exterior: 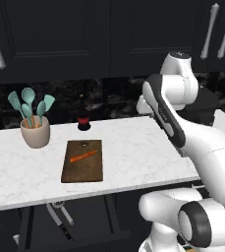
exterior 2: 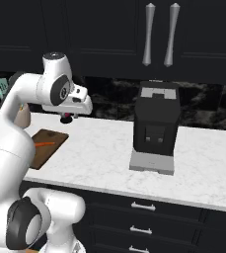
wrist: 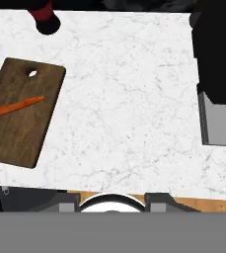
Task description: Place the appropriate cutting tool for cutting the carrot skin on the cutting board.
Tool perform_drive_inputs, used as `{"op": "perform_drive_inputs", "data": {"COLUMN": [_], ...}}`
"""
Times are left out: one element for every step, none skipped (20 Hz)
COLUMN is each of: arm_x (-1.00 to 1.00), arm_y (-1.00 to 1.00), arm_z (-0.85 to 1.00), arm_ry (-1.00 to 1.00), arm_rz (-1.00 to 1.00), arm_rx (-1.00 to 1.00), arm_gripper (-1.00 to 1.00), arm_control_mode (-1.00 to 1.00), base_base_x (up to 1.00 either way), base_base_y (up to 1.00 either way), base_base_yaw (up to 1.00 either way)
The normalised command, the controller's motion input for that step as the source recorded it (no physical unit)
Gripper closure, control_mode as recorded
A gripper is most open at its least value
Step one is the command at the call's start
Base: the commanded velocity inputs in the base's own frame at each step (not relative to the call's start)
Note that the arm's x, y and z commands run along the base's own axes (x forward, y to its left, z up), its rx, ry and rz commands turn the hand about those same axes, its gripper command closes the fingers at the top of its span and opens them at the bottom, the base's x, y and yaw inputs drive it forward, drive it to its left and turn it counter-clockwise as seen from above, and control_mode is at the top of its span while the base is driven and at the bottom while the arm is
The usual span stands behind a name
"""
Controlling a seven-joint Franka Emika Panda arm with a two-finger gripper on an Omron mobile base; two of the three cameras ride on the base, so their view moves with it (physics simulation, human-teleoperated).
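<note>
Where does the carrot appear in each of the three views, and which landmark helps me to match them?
Left base view: carrot lies slanted on the cutting board, left of centre.
Right base view: carrot at left edge, beside the white arm.
Hand view: carrot at left edge, on the board.
Shared landmark: the dark red bottle behind the board.

Before me runs a white marble counter (exterior: 133,152). On it rest the cutting board (exterior: 83,161), a beige utensil crock (exterior: 35,132), a dark bottle (exterior: 83,116) and a black coffee machine (exterior 2: 156,128).
</note>
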Motion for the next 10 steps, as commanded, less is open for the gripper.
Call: {"op": "perform_drive_inputs", "data": {"arm_x": [-0.01, -0.23, -0.45, -0.76, -0.87, -1.0, -1.0, -1.0, -1.0, -1.0], "arm_y": [0.0, 0.0, 0.02, 0.08, 0.24, 0.29, 0.39, 0.54, 0.58, 0.66], "arm_z": [0.0, 0.0, -0.09, -0.1, -0.35, -0.41, -0.51, -0.58, -0.64, -0.64], "arm_ry": [0.0, 0.0, 0.0, -0.02, 0.0, -0.07, -0.07, -0.11, -0.1, -0.07], "arm_rz": [0.0, 0.0, 0.0, 0.03, 0.09, 0.11, 0.15, 0.16, 0.15, 0.15], "arm_rx": [0.0, 0.0, 0.0, 0.0, -0.01, 0.0, -0.03, -0.03, -0.05, -0.05], "arm_gripper": [-1.0, -1.0, -1.0, -1.0, -1.0, -1.0, -1.0, -1.0, -1.0, -1.0], "arm_control_mode": [-1.0, -1.0, -1.0, -1.0, -1.0, -1.0, -1.0, -1.0, -1.0, -1.0], "base_base_x": [0.0, 0.0, 0.0, 0.0, 0.0, 0.0, 0.0, 0.0, 0.0, 0.0], "base_base_y": [0.0, 0.0, 0.0, 0.0, 0.0, 0.0, 0.0, 0.0, 0.0, 0.0], "base_base_yaw": [0.0, 0.0, 0.0, 0.0, 0.0, 0.0, 0.0, 0.0, 0.0, 0.0]}}
